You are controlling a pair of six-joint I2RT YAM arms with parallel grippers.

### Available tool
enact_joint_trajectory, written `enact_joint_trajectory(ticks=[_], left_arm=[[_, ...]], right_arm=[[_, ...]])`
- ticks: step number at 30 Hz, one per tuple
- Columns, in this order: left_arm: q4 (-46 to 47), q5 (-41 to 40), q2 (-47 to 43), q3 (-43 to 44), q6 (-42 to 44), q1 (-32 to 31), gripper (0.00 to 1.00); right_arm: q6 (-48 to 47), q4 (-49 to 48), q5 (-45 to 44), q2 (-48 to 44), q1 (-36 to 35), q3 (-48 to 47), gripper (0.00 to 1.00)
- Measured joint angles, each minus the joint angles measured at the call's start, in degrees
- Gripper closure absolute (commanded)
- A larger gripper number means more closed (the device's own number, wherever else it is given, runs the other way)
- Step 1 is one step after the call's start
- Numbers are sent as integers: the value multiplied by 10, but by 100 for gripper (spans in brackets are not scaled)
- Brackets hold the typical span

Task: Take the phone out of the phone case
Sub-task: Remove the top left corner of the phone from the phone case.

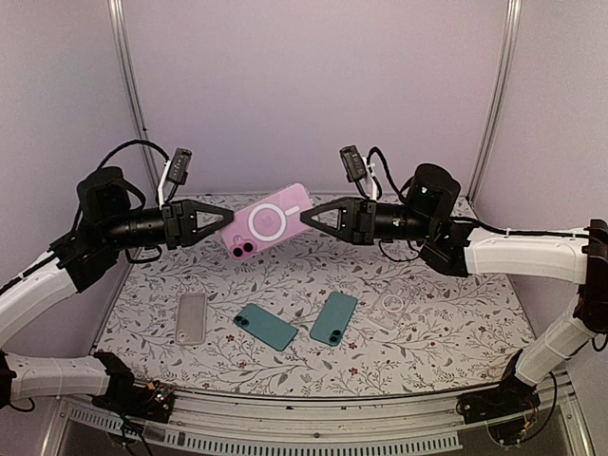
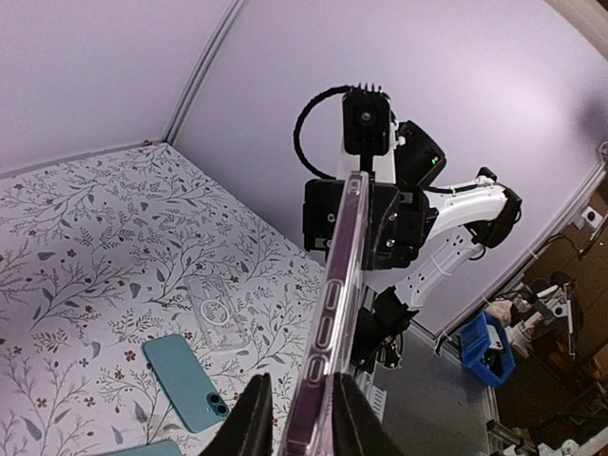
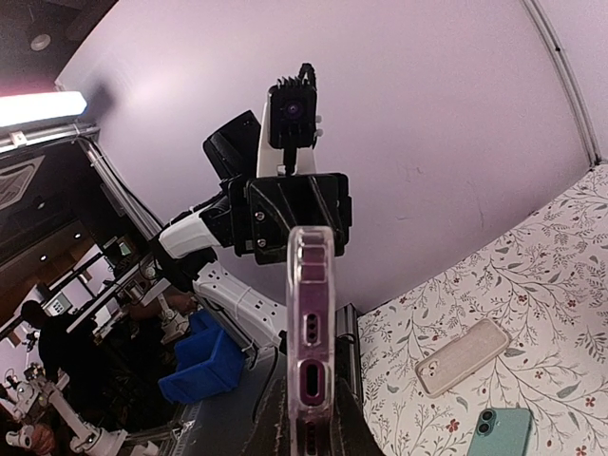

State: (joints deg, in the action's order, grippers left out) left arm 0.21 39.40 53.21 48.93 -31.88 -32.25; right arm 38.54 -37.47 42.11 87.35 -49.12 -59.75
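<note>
A pink phone point(image 1: 269, 221) in a clear phone case with a white ring hangs tilted in the air above the table, between both arms. My right gripper point(image 1: 304, 217) is shut on its right short end; in the right wrist view the fingers clamp the cased end point(image 3: 311, 313) from both sides. My left gripper point(image 1: 225, 226) straddles the camera end. In the left wrist view the long edge of the case point(image 2: 337, 313) runs up between the jaws. One finger touches the case. The other finger point(image 2: 249, 408) stands off by a narrow gap.
On the floral table cloth point(image 1: 427, 342) lie a pale case point(image 1: 191, 317), two teal phones point(image 1: 265, 326) point(image 1: 333, 318) and an empty clear case point(image 1: 388, 309). White walls close in the back and sides.
</note>
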Motion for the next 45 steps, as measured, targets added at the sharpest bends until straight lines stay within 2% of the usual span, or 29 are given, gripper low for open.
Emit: enact_joint_trajectory(ticks=[3,6,9,11,16,32,45], left_arm=[[2,3,3,0,-3,0,77],[2,3,3,0,-5,0,66],[2,3,3,0,-6,0,64],[2,4,3,0,-7,0,65],[-4,1,-1,0,-3,0,80],[-44,-33,-19,0,38,-5,87],[-99,-140,-19,0,95,-23,88]], right_arm=[[0,2,-2,0,0,0,100],[-3,3,-7,-1,0,0,100],[-8,4,-13,-3,0,0,100],[-11,5,-14,-4,0,0,100],[-13,9,-14,-4,0,0,100],[-9,29,-20,-2,-1,-7,100],[10,71,-43,29,-1,-29,100]])
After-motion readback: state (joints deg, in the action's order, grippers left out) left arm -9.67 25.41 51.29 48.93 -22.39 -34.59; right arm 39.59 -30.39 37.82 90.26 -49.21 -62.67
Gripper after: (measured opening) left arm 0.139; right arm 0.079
